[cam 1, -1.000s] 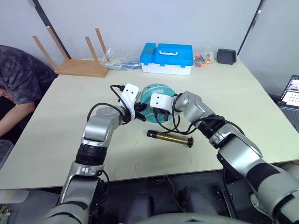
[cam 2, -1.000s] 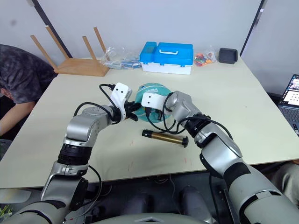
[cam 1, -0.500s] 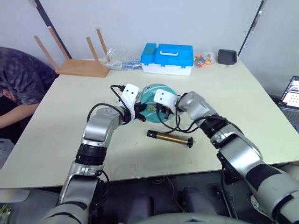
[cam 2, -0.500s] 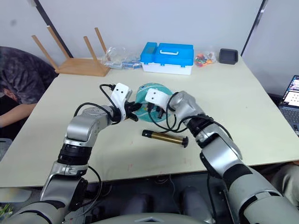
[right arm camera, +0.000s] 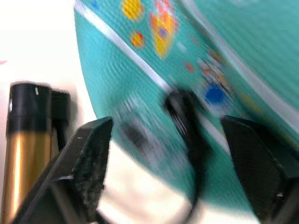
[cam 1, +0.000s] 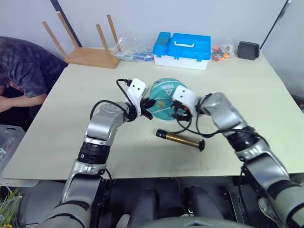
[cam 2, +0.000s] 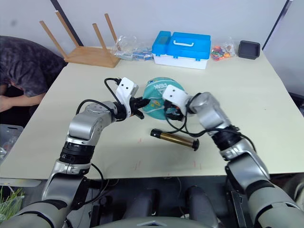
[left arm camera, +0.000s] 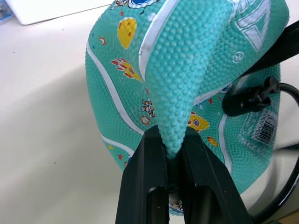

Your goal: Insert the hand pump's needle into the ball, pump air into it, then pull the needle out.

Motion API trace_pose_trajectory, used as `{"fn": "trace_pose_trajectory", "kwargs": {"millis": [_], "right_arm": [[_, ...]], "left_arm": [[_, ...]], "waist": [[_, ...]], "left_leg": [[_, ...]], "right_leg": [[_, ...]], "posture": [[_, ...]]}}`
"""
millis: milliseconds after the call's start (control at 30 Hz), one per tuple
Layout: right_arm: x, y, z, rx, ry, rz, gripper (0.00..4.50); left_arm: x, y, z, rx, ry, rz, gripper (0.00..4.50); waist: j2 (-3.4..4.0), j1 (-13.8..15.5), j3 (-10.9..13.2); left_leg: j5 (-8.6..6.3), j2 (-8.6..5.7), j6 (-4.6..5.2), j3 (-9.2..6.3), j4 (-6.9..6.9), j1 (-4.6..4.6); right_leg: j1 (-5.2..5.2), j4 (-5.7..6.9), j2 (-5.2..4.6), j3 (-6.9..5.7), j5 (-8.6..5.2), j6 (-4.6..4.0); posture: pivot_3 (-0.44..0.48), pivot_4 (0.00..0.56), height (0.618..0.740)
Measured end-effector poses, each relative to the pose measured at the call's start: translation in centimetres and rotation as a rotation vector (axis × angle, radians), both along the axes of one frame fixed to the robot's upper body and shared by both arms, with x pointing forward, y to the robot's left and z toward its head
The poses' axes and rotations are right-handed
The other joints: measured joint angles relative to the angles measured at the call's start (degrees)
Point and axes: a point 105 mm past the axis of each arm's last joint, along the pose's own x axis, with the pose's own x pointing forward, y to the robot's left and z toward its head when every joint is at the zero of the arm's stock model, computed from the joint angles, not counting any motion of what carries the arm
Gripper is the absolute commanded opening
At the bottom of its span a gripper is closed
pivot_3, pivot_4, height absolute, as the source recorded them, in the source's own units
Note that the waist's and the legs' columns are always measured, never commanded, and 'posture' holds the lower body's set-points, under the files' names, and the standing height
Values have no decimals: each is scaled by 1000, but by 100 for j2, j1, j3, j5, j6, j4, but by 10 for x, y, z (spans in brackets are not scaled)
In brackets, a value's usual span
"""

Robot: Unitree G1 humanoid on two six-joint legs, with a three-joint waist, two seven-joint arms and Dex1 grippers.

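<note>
Centrally on the table, a little toward its far edge, the ball is found, soft and partly collapsed. A raised fold of its teal skin is pinched by the left gripper, whose two black fingers are clamped tight on either side of that ridge, as the left wrist view makes plain. The right gripper is held against the ball's right side with its fingers spread wide, nothing being clasped between them. Between those fingers a black fitting is seen pressed against the ball's surface beside the clear label patch; whether the needle itself is sunk into the valve cannot be told, as the pin is hidden.

Nearer the front edge, just beside the ball, the hand pump is laid flat on the table, its bronze cylinder angled slightly and its black caps at either end. Its thin black hose is looped from the pump up to the ball.

Along the far edge a blue and white case is set, with an overturned wooden stool toward the far left corner and a small black tray toward the far right corner. A person in a dark patterned shirt is bent over beyond the left edge.
</note>
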Motion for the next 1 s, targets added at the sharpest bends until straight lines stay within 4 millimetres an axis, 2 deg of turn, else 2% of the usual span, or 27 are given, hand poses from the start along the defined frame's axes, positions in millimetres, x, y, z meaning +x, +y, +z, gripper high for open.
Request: {"fn": "trace_pose_trajectory", "kwargs": {"millis": [100, 233, 333, 500, 667, 700, 733, 800, 933, 967, 1000], "right_arm": [[-16, -18, 24, 61, -56, 16, 3639], [-64, -31, 45, 180, -95, 140, 3639], [-88, -46, 60, 233, -144, 170, 3639], [-117, -71, 69, 242, -178, 164, 3639], [-131, -82, 75, 266, -195, 136, 3639], [-133, -84, 75, 264, -191, 128, 3678], [-134, -85, 74, 266, -183, 121, 3678], [-137, -86, 73, 276, -175, 110, 3678], [-139, -86, 75, 295, -175, 92, 3678], [-140, -87, 75, 294, -172, 85, 3678], [-141, -89, 75, 292, -172, 78, 3678]], "left_arm": [[0, 1, 1, 2, -1, 0, 0], [1, 2, 1, 3, -5, -2, 0], [2, 2, 3, 5, -10, -5, 0], [2, 2, 7, -4, -11, -10, 0], [1, 5, 9, -7, -5, -14, 0], [1, 6, 9, -17, -1, -14, 827], [1, 8, 10, -30, 3, -11, 980], [0, 16, 11, -46, 19, 3, 1808], [-12, 32, 12, -76, 74, -26, 3729], [-15, 35, 15, -74, 76, -40, 3915], [-19, 38, 21, -62, 70, -59, 3915]], "waist": [[2, -16, 2], [1, -16, 23], [3, -27, 38], [-14, -22, 60], [-32, -31, 79], [-36, -32, 84], [-41, -33, 92], [-44, -39, 100], [-52, -14, 136], [-56, -4, 144], [-58, 4, 156]], "left_leg": [[-1, -7, 0, -14, 0, -2], [0, -6, 0, -22, 8, -10], [0, -6, 1, -19, 26, -16], [0, -5, 1, -24, 36, -28], [0, -4, 1, -24, 37, -27], [0, -4, 1, -24, 37, -27], [0, -3, 1, -24, 37, -28], [0, -2, 1, -22, 36, -33], [0, -2, 0, -33, 36, -59], [0, -1, 0, -36, 37, -63], [0, 1, 0, -37, 36, -65]], "right_leg": [[0, -3, 0, -4, -2, 3], [3, -2, 9, -30, -4, 3], [4, 0, 8, -33, -2, 4], [3, -1, 8, -43, -2, 4], [3, 0, 10, -43, -2, 4], [3, 0, 10, -44, -2, 4], [2, 0, 10, -44, -2, 4], [-2, -1, 10, -42, -2, 3], [-16, -8, 9, -50, -2, 3], [-17, -10, 8, -52, -2, 3], [-17, -12, 7, -52, -2, 2]], "posture": [[0, 150, 740], [0, 150, 740], [0, 150, 740], [0, 150, 740], [0, 150, 740], [0, 150, 740], [0, 150, 740], [0, 150, 740], [0, 150, 740], [0, 150, 740], [0, 150, 740]]}}
